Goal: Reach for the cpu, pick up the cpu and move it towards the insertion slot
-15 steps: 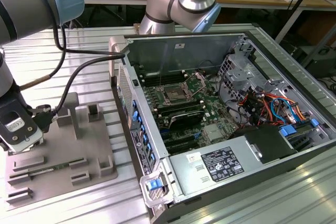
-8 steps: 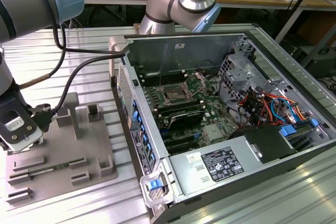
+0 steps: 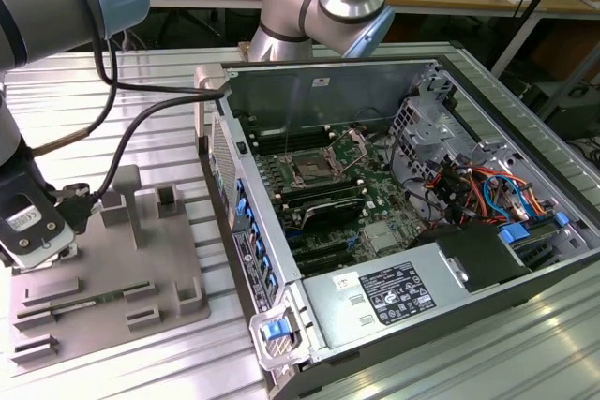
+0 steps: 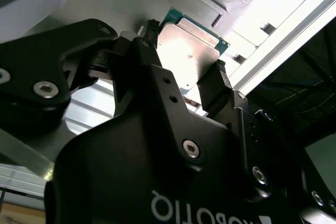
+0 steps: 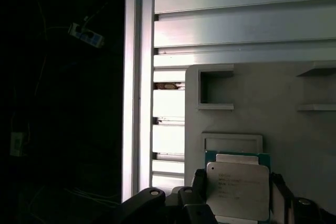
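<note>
Firstly, in the second wrist view: hold the gripper square and level, its matte black jaws pinching the cpu across two opposite edges. Looks like a thin, stiff plate with a dull silvery lid and a green rim. Probably smooth enough to slip, so grip evenly rather than harder.

Next, in the first wrist view: the cpu between the jaws, over the grey plastic tray by a shallow square recess, near ribbed aluminium table slats.

Lastly, in the exterior view: carry well clear of the perforated case wall toward the insertion slot. Well apart, toward the exterior view's right; shiny-framed, dark-centred, on the green motherboard. Avoid tilting.
</note>
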`<state>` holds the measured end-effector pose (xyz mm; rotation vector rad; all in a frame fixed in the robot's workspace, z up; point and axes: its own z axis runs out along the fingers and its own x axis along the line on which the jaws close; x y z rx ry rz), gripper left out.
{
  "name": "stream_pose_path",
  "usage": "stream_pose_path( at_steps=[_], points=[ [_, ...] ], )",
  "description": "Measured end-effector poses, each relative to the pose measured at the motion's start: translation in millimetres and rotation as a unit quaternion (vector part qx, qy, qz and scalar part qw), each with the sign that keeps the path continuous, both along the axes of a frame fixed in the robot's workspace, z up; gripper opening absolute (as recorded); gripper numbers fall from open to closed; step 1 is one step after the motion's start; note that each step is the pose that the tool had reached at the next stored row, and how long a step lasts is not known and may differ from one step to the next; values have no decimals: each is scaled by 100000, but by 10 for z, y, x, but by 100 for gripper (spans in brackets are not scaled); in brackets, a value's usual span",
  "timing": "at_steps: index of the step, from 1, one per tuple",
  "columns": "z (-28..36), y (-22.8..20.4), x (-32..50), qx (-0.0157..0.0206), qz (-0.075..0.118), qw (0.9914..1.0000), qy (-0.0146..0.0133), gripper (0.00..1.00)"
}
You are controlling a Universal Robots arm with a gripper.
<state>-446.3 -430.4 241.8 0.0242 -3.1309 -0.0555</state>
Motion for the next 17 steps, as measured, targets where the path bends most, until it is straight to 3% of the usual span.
stream_pose_path(
  at_steps=[17],
  points=[
    [184, 0, 0, -3, 1, 100000, 0, 55]
  ],
)
